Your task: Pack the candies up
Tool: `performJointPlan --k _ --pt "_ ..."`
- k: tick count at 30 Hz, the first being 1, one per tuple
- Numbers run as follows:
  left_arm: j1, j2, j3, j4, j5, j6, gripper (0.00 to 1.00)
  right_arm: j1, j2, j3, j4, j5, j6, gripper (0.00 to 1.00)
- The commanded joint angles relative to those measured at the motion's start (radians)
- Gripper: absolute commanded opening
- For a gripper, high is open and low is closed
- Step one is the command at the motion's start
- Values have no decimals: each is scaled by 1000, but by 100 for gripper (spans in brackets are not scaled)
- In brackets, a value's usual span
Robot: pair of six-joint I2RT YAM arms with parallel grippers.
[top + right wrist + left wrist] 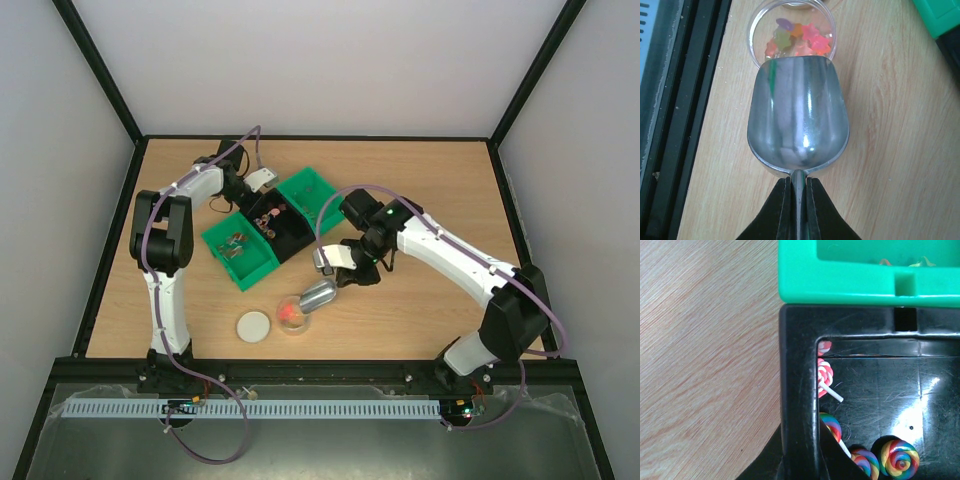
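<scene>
Wooden tabletop [420, 180] carries green bins [258, 270] flanking black bin [800, 355]. Left end effector [801, 440] clamped shut on black bin's wall, one finger outside, one inside. Right end effector [798, 181] pinched tight on thin handle of metal scoop [797, 110]. Scoop's front lip over rim of clear round jar [753, 42]. White lid [254, 326] flat on tabletop just beside jar. Swirl lollipops [899, 458] lie in black bin. Candies [800, 40] sit inside jar: tiny star shapes in pink, orange, yellow, purple.

White arms [166, 300], black joints [165, 235], purple cables [355, 187]
</scene>
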Motion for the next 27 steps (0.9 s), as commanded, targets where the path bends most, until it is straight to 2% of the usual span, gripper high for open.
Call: performJointPlan --k 1,6,11,15,19,27 --pt "5 24 -16 -6 5 -23 2 6 5 48 -74 38 -4 1" --pt "6 23 -18 -6 3 -18 2 -38 -10 74 -5 -20 66 1" --pt "5 21 -18 -5 -1 -18 2 -180 60 201 90 -76 235 1" --pt "4 22 -19 -6 -4 -17 2 -269 179 370 110 -43 373 1" --pt "4 23 -20 -6 -9 -15 2 -304 320 533 87 36 460 1" --pt "4 24 -17 -7 -9 -14 2 -310 473 705 16 179 417 1"
